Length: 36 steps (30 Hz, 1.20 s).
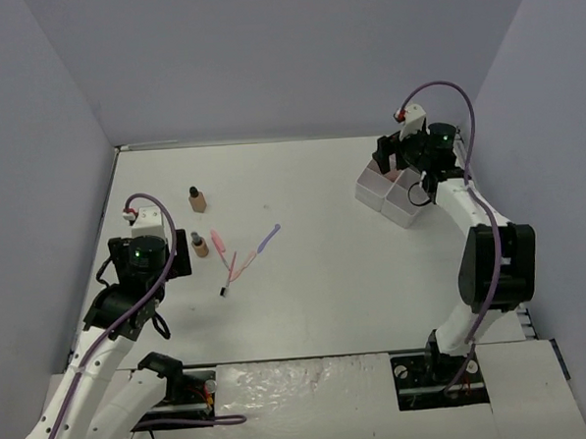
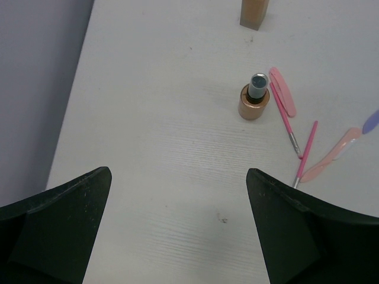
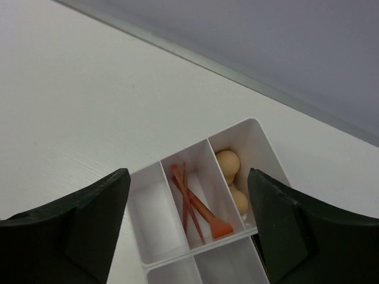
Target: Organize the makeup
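My left gripper is open and hangs over bare table. Ahead of it stands a tan bottle with a dark cap, and a second tan bottle stands farther off. Thin pink brushes and pink and purple razors lie to the right of the bottles. My right gripper is open above the white tray, with nothing between its fingers. Makeup brushes lie in the tray's middle slot. Two beige sponges sit in the slot to their right.
The tray stands at the table's back right, near the grey wall. The bottles and loose brushes and razors lie at the left, just right of my left gripper. The tray's left slot holds nothing.
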Each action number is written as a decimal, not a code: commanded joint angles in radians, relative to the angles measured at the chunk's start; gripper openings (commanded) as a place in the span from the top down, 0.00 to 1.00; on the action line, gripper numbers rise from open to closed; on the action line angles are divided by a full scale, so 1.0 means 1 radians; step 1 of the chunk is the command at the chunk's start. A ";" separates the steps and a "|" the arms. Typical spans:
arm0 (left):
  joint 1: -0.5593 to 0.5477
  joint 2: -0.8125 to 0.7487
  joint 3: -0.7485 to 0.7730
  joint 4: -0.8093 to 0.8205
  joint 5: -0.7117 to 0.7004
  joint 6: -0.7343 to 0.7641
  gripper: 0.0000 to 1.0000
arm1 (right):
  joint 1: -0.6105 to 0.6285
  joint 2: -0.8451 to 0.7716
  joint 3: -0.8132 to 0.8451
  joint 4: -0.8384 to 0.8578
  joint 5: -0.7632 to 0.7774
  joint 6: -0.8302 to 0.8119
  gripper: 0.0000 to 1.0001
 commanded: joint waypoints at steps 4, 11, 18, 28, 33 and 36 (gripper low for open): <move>0.005 0.195 0.134 -0.049 0.186 -0.317 0.03 | 0.054 -0.274 -0.020 0.047 0.121 0.358 0.02; -0.031 0.407 0.179 -0.018 0.243 -0.431 0.11 | 0.058 -0.417 -0.133 0.000 0.186 0.559 0.00; -0.081 0.562 0.189 0.044 0.283 -0.417 0.35 | 0.162 -0.567 -0.264 -0.016 0.289 0.513 0.00; -0.100 0.732 0.252 0.114 0.270 -0.390 0.58 | 0.205 -0.641 -0.342 -0.031 0.263 0.542 0.00; -0.097 0.794 0.327 0.102 0.277 -0.193 0.67 | 0.216 -0.679 -0.368 -0.042 0.265 0.530 0.00; -0.098 0.834 0.376 0.051 0.282 -0.067 0.67 | 0.219 -0.716 -0.383 -0.045 0.269 0.523 0.00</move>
